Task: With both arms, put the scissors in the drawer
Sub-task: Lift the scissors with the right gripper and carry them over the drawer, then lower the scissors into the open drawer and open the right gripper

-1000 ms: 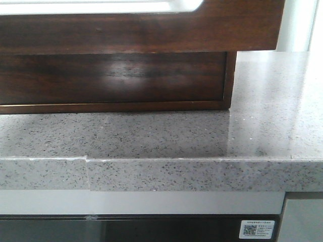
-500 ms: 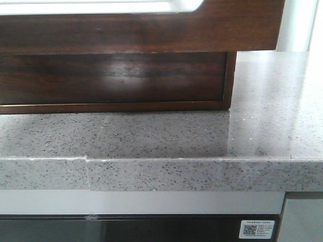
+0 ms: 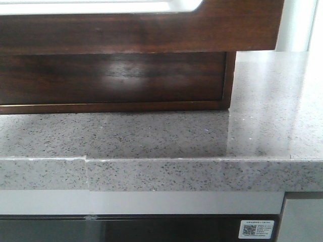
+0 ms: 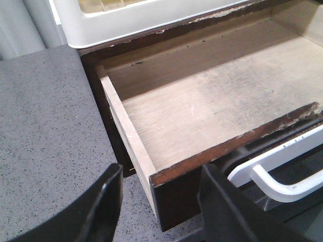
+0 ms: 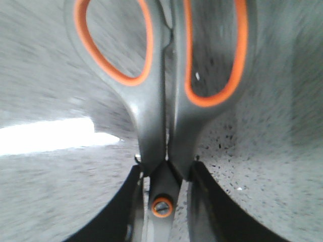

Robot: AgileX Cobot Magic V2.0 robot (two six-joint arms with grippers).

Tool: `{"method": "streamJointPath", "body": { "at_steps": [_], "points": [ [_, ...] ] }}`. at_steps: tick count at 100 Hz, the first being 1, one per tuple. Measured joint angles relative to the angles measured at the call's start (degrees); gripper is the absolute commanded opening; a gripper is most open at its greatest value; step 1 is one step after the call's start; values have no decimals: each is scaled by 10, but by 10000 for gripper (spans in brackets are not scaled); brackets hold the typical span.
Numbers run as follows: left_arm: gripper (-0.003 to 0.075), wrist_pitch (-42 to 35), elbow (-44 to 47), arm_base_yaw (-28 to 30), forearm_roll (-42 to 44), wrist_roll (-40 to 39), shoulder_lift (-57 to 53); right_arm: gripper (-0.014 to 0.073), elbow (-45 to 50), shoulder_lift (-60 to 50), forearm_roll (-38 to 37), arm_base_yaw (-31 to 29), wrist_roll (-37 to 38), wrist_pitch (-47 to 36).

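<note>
Up front, no arm or gripper shows. A speckled grey counter [image 3: 166, 136] fills the middle of the view, its front edge running across at 6 o'clock with a seam toward 8 o'clock. Behind it, at 12 o'clock, stands a glossy dark-brown cabinet [image 3: 111, 80], with a wide wooden band across its top that has pale white showing above its rounded upper edge. At 5 o'clock, below the counter, a small white label with a QR code [image 3: 256, 229] sits on a dark panel.

From the left wrist, the drawer [image 4: 212, 106] stands pulled open, its pale, worn wooden floor bare. Its dark front edge is chipped along the top. A white tray [image 4: 151, 17] rests on the cabinet above it, and a white handle [image 4: 282, 174] shows below the drawer front. The left gripper [image 4: 161, 201] is spread wide, holding nothing, its two black fingers [image 4: 103, 201] straddling the drawer's near corner without clear contact.

From the right wrist, the scissors [image 5: 161, 106] are clamped between the narrow black fingers [image 5: 204, 201] of the right gripper [image 5: 162, 194], held just above the orange-ringed pivot screw. The grey handles with orange-lined loops point away from the fingers, blades mostly out of view. The speckled counter behind them is blurred.
</note>
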Motion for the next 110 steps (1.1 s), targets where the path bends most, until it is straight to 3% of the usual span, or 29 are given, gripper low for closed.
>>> {"method": "streamJointPath", "body": {
  "at_steps": [24, 46, 70, 96, 110],
  "points": [
    [335, 0, 0, 0, 0, 0, 0, 19, -83, -99, 0, 59, -18, 10],
    [335, 0, 0, 0, 0, 0, 0, 19, -143, -188, 2, 152, -65, 10],
    [335, -1, 0, 0, 0, 0, 0, 19, -150, -237, 58, 276, -184, -10],
    [335, -1, 0, 0, 0, 0, 0, 19, -150, -233, 137, 401, -396, -10],
    [335, -1, 0, 0, 0, 0, 0, 19, -150, -207, 146, 447, -438, -10]
  ]
}}
